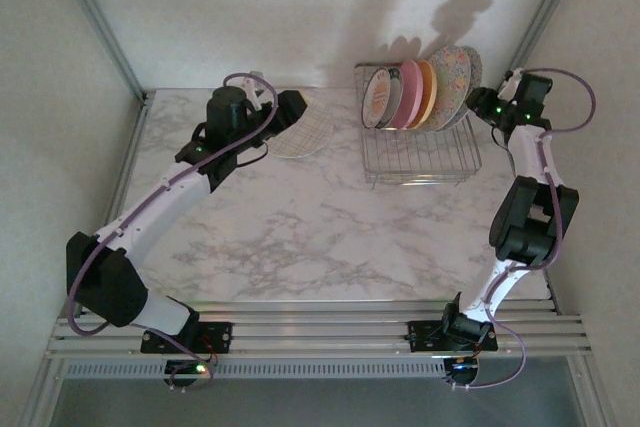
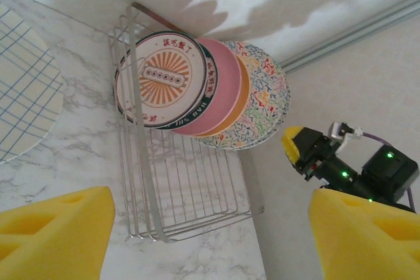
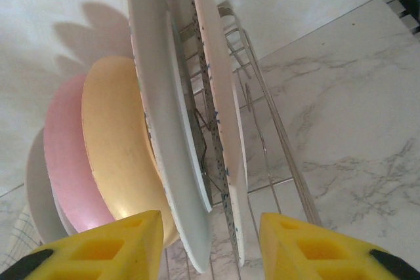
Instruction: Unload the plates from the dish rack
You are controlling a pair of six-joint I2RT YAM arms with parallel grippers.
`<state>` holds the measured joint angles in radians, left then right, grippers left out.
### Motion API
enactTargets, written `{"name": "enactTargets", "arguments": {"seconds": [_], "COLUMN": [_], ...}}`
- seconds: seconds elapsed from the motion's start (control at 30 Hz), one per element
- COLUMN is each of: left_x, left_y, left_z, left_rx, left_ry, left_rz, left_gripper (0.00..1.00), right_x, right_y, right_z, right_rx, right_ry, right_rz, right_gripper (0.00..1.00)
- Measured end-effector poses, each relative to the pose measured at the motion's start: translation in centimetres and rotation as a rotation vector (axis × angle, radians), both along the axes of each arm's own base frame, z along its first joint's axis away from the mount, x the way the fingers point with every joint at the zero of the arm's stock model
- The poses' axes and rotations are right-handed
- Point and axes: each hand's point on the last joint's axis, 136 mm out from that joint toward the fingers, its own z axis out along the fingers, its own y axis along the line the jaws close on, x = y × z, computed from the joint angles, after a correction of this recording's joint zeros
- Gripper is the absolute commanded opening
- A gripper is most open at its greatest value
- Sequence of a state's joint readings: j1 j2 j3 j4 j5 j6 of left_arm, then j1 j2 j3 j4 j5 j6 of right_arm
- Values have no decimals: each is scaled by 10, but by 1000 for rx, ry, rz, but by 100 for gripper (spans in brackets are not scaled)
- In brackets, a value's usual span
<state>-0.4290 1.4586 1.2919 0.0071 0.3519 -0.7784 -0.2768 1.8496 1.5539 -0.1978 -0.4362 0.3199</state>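
While plates [image 3: 118,149] lean racked, the right pincer [image 3: 210,222] straddles two.

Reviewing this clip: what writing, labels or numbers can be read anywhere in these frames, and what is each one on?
"HAD SU": roughly how the lettering reads on the dark rim of the plate just behind the emblem plate in the dish rack; the rest of that ring is too blurred.
Four Chinese characters above the plate's emblem: too small to read with certainty.
No other readable text.
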Motion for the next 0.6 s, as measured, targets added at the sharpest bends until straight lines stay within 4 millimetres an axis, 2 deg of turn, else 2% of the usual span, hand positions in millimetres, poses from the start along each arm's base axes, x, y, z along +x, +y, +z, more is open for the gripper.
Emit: {"name": "enactTargets", "arguments": {"seconds": [0.2,0.6], "left_x": [-2,-4], "left_y": [-1,-3], "left_z": [10,12], "left_rx": [-10,-17], "left_ry": [-30,-37], "left_rz": [-10,-22], "left_gripper": [77,77], "right_x": [9,23], "right_y": [0,3], "right_z": [-1,1], "right_rx": [-9,-32], "right_ry": [-29,-72], "right_rz": [62,135], "right_gripper": [30,22]}}
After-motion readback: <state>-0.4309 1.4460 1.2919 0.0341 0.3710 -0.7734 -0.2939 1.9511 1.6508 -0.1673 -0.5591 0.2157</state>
